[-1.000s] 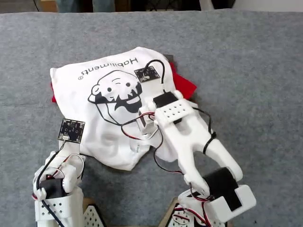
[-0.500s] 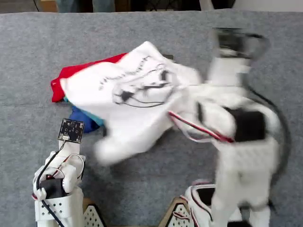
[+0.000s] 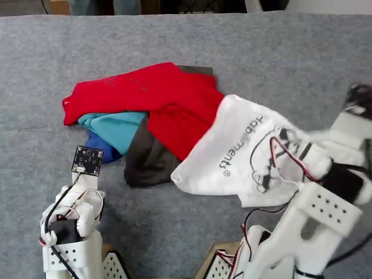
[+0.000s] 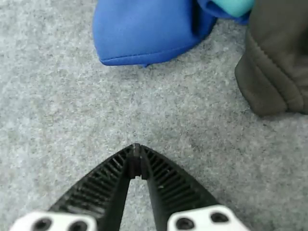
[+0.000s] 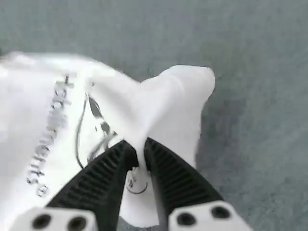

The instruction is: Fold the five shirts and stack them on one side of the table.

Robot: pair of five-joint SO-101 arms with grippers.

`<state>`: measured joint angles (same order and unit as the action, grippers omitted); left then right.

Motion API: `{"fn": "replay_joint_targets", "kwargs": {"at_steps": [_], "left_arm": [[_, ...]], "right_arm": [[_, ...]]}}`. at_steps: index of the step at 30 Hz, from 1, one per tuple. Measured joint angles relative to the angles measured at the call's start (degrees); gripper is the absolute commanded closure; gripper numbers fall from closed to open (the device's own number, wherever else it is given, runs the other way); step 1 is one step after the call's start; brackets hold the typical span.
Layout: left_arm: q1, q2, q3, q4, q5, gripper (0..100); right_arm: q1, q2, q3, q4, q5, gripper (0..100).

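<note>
Pinching a thin fold of the white printed cotton shirt, the right gripper may drop it onto the crumpled red shirt. The left gripper is closed and empty.

Grey felt-covered table lies under and all round left pincer. Far ahead of pincer, past table's far edge: dark furniture, wooden piece, pale surface. Light soft, even.

Blue shirt largely beneath teal shirt; right arm blurred, partly beyond the edge.
</note>
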<state>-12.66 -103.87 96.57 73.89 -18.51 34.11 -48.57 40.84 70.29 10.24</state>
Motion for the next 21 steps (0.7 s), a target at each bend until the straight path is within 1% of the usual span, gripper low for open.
{"fn": "replay_joint_targets", "kwargs": {"at_steps": [3,6,8,10,13,16,19,21], "left_arm": [[0.44,0.00,0.00,0.00,0.00,97],[2.55,0.00,0.00,-1.23,0.09,97],[3.08,0.00,0.00,-4.92,0.09,97],[2.99,0.00,0.00,-10.11,0.09,97],[0.97,0.09,-5.10,-16.00,0.09,97],[2.46,0.09,-11.87,-20.57,-0.97,97],[5.54,1.85,-16.44,-21.36,-6.59,97],[6.51,5.54,-18.99,-19.25,-10.46,97]], "right_arm": [[0.26,0.00,13.71,-10.99,3.08,98.4],[0.26,0.00,24.79,-23.30,5.98,98.4],[0.26,0.00,30.51,-31.03,6.42,98.4],[0.26,0.00,34.55,-36.13,6.68,98.4],[0.26,0.00,38.07,-36.84,6.68,98.4],[0.26,-0.09,40.44,-34.90,6.68,98.4],[0.35,-0.09,40.44,-34.64,6.68,98.4],[-0.53,-0.09,40.44,-34.64,6.68,98.4]]}}
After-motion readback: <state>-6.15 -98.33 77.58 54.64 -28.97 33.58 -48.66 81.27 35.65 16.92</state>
